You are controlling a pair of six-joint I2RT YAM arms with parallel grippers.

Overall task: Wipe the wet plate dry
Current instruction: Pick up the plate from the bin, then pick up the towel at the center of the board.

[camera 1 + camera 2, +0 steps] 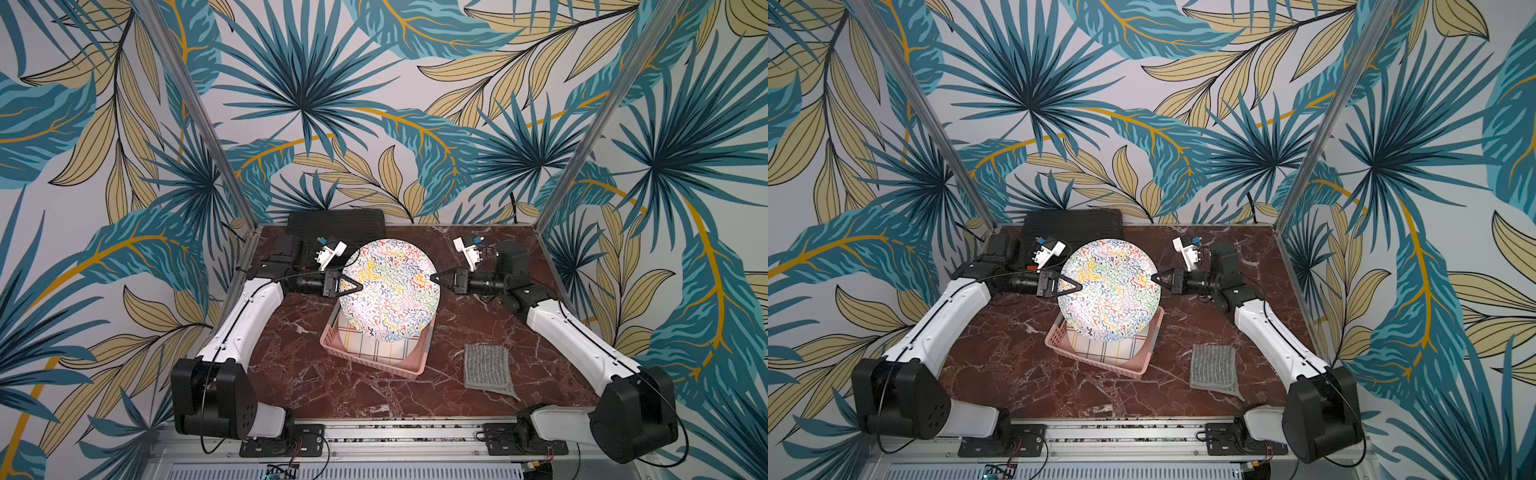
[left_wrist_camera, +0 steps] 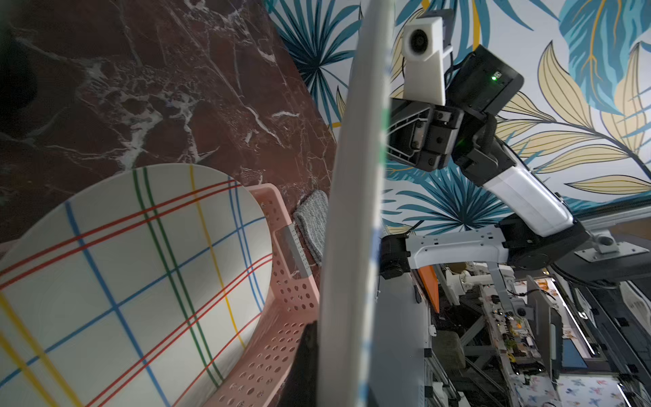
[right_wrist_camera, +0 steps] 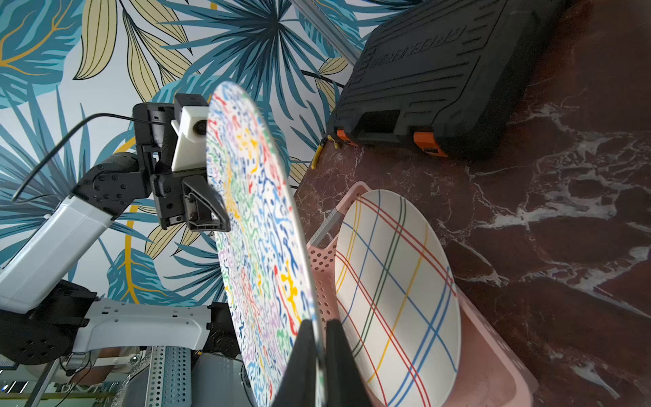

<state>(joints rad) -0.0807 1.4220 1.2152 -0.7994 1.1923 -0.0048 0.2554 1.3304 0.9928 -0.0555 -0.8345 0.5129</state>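
The plate (image 1: 390,291) (image 1: 1111,291), white with coloured squiggles, stands on edge in the air above a pink basket, its printed face toward the camera in both top views. My left gripper (image 1: 359,286) (image 1: 1079,286) is shut on its left rim. In the left wrist view the rim (image 2: 355,176) runs down the middle of the frame, with one dark finger (image 2: 306,352) against its white back. My right gripper (image 1: 433,277) (image 1: 1153,277) (image 3: 318,326) pinches the opposite rim, a finger on each face of the plate (image 3: 257,229). A grey cloth (image 1: 487,368) (image 1: 1214,365) lies flat on the table, front right, untouched.
The pink perforated basket (image 1: 411,370) (image 1: 1133,370) sits mid-table, holding a checked plate (image 1: 374,351) (image 2: 123,264) (image 3: 398,282) leaning inside it. A black tool case (image 1: 336,224) (image 3: 440,70) lies at the back edge. The tabletop is red-brown marble, walled at the sides.
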